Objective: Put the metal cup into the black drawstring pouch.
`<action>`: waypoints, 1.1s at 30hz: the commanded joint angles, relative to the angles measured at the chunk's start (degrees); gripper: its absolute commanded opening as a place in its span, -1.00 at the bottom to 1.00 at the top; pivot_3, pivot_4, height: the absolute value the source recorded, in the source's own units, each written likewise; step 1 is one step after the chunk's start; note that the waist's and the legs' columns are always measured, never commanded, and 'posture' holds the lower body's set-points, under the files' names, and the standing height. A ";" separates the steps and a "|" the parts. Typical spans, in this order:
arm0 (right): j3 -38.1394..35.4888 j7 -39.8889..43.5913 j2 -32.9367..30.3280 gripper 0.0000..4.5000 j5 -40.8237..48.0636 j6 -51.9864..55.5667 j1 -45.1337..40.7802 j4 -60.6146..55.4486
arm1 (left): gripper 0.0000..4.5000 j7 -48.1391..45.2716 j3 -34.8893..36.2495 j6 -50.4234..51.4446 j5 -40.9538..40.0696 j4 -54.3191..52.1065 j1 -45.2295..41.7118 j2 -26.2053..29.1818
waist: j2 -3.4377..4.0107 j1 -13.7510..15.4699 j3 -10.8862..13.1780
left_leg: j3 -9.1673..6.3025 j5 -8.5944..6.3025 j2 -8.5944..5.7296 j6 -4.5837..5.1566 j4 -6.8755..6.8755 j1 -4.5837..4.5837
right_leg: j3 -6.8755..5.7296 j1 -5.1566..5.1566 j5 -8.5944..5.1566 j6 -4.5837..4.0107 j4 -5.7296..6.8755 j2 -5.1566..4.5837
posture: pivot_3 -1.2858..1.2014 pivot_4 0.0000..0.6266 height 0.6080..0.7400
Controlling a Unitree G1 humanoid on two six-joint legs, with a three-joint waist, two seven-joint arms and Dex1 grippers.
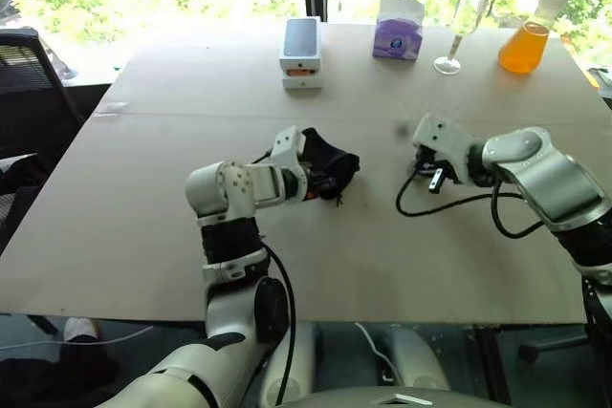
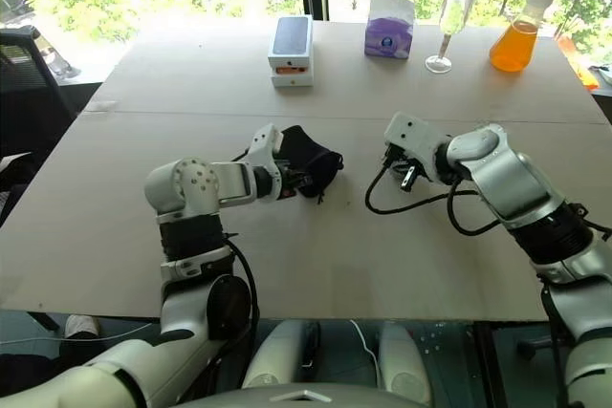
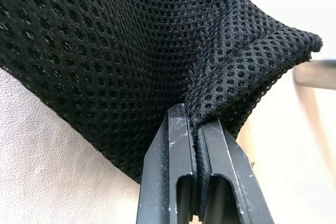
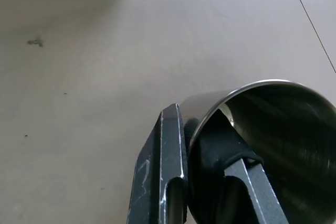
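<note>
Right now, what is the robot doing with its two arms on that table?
The robot is getting ready to put a metal cup into a black drawstring pouch. Its left gripper is shut on an edge of the pouch, holding it just above the table. Its right gripper is shut on the cup's rim, one finger inside and one outside. The cup is not in the pouch yet; the two hands are apart. A white box, tissue box, wine glass and orange flask stand at the far edge.

No legible text, label or number on any item on the table [image 1: 143, 198].
</note>
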 commanded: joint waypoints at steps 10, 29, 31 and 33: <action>-31.84 -18.99 32.16 -0.97 21.08 9.14 22.23 -22.33 | -1.00 2.47 -0.66 0.99 -4.57 -3.64 -0.93 2.84 | 0.01 -0.20 0.01 | 0.18 0.01 -0.04 -0.03 -0.13 -0.13 | 0.14 -0.34 0.01 0.00 0.12 -0.04 | 0.03 -0.52 1.00; -28.64 -29.93 46.65 -0.97 25.61 -0.18 25.71 -16.96 | -1.00 5.89 -0.84 0.99 -11.49 -1.80 -0.76 8.02 | 0.02 -0.37 0.01 | 0.20 0.02 -0.02 -0.03 -0.18 -0.10 | 0.15 -0.40 0.00 0.00 0.14 0.06 | 0.03 -0.52 1.00; -28.48 -30.27 47.14 -0.97 25.84 -0.96 25.44 -15.91 | -1.00 6.59 -0.29 0.99 -11.92 -1.73 -0.56 7.89 | 0.02 -0.37 0.01 | 0.19 0.02 -0.02 -0.03 -0.19 -0.10 | 0.15 -0.41 0.00 0.00 0.14 0.06 | 0.03 -0.52 1.00; -27.88 -30.41 47.46 -0.97 26.09 -1.73 25.41 -15.26 | -1.00 7.10 -0.16 0.99 -12.59 -1.68 -0.49 8.06 | 0.02 -0.39 0.01 | 0.19 0.02 -0.02 -0.03 -0.19 -0.11 | 0.15 -0.41 0.00 0.00 0.14 0.06 | 0.03 -0.52 1.00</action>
